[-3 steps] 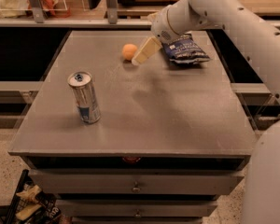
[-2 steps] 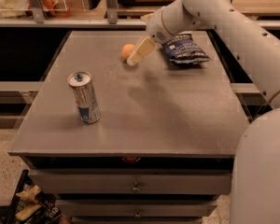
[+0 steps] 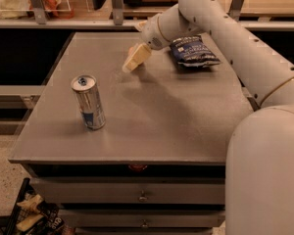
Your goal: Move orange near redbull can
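The redbull can (image 3: 89,102) stands upright on the grey table (image 3: 157,126), left of the middle. My gripper (image 3: 136,58) is low over the far part of the table, to the right of and beyond the can. It sits where the orange lay a moment ago. The orange is mostly hidden behind the gripper, with only a sliver showing. The gripper does not hold it yet.
A dark blue crinkled chip bag (image 3: 193,51) lies at the far right of the table, just right of the gripper. My arm (image 3: 225,28) reaches in from the right above it. Shelving (image 3: 88,18) runs behind the table. Drawers (image 3: 142,196) are below the front edge.
My gripper has moved left and down onto the orange, which was in plain view to its left before and is now mostly covered. The can and the bag have not moved.
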Controlling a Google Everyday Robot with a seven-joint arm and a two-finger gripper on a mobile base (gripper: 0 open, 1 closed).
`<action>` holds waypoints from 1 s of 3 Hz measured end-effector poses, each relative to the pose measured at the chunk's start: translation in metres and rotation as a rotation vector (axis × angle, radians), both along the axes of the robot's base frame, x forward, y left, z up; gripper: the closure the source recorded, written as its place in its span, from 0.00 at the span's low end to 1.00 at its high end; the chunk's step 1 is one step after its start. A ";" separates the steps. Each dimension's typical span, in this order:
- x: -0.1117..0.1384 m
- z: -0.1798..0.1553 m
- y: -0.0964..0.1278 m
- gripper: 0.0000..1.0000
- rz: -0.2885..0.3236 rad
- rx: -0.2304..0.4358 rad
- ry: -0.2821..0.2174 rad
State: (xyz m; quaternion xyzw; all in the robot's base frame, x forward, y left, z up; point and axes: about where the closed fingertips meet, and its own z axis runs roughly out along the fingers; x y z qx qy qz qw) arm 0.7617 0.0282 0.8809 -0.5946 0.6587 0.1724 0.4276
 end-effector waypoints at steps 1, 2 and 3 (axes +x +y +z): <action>-0.001 -0.010 0.009 0.18 0.019 0.018 0.026; -0.002 -0.016 0.011 0.42 0.022 0.029 0.041; -0.005 -0.020 0.002 0.65 0.012 0.025 0.056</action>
